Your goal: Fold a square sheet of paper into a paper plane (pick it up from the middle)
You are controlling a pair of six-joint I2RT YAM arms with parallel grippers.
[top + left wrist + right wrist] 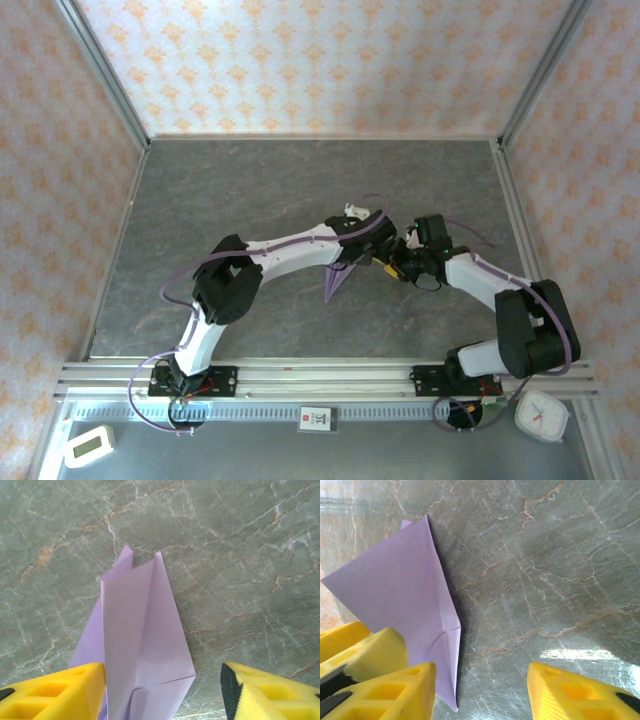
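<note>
Lavender paper plane [140, 630]: creases plain in both wrist views.
Left gripper [163, 672]: released, paper beside one finger.
Right gripper [482, 667]: released.
Card [316, 418]: writing unreadable.

— What surrounds the grey veined table [300, 190]?
— Floral-patterned walls [320, 60]. Along the near rail [330, 375]: a white clock [541, 414] at the right, a small white display [88, 446] at the left, a label [316, 418] between.

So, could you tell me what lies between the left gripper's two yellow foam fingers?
In the left wrist view, the folded lavender paper plane, beside one finger; then bare grey marbled table.
</note>
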